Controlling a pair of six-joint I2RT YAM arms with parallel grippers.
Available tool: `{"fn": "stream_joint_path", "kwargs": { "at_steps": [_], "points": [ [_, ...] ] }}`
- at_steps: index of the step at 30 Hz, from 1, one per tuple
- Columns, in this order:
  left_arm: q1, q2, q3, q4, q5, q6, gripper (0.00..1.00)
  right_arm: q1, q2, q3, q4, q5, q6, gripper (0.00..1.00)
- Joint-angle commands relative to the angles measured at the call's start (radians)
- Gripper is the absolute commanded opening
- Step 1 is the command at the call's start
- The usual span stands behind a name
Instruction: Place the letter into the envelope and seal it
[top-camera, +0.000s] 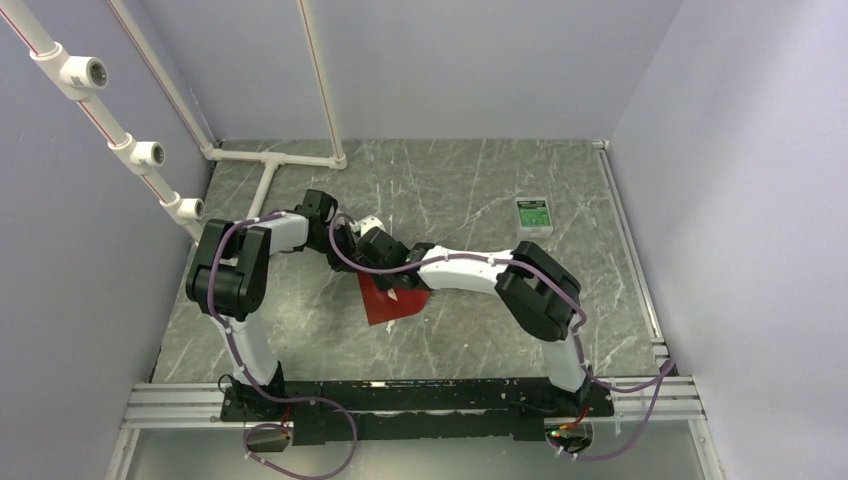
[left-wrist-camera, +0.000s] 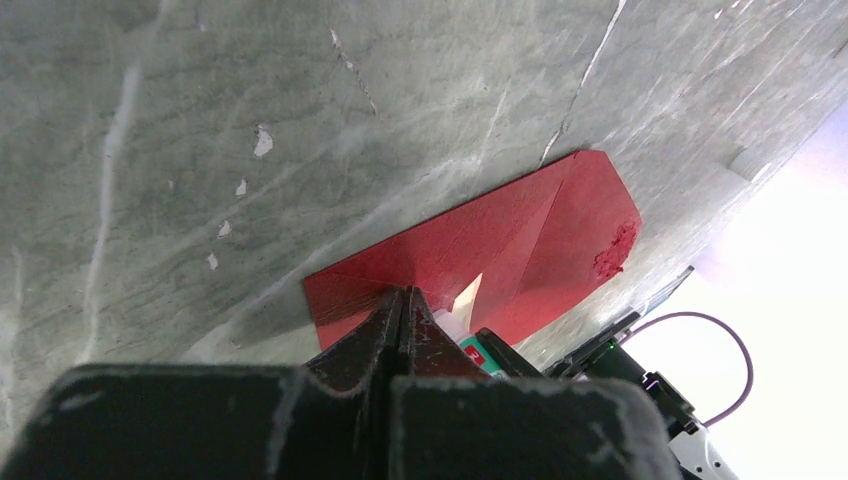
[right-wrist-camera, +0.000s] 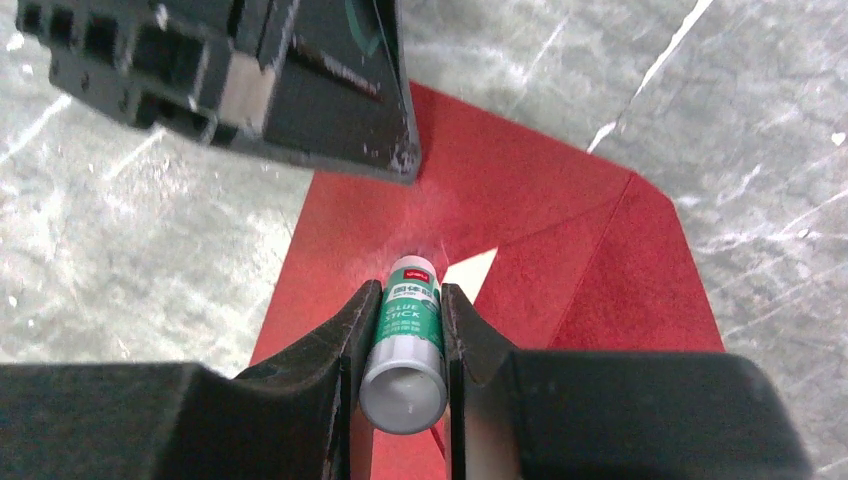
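The dark red envelope (top-camera: 398, 303) lies flat on the marble table, partly under both grippers. In the left wrist view the envelope (left-wrist-camera: 520, 225) has its flap open, with a rough patch near the tip. Only a small pale sliver of the letter (right-wrist-camera: 472, 272) shows at the fold, and it also shows in the left wrist view (left-wrist-camera: 468, 297). My right gripper (right-wrist-camera: 410, 292) is shut on a green-and-white glue stick (right-wrist-camera: 408, 335) whose tip touches the envelope (right-wrist-camera: 530, 200). My left gripper (left-wrist-camera: 407, 293) is shut, with its tips down on the envelope's edge, just beyond the stick.
A small white-and-green box (top-camera: 533, 213) lies at the back right of the table. White pipes (top-camera: 270, 160) run along the back left corner and the left wall. Walls close in the table on three sides.
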Motion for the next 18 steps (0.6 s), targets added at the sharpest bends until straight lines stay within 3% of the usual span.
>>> {"fn": "stream_joint_path", "kwargs": {
  "at_steps": [1,10,18],
  "points": [
    [-0.017,0.055,-0.006,-0.053,-0.174,0.032,0.02,0.002,-0.061,-0.064,-0.122,-0.096,-0.01,0.0],
    [-0.017,0.056,-0.014,-0.043,-0.177,0.018,0.02,0.03,-0.079,-0.105,-0.141,-0.164,-0.017,0.0],
    [-0.017,0.055,-0.023,-0.044,-0.18,0.021,0.03,-0.012,0.052,0.037,-0.172,-0.017,0.016,0.0]
  ]
}}
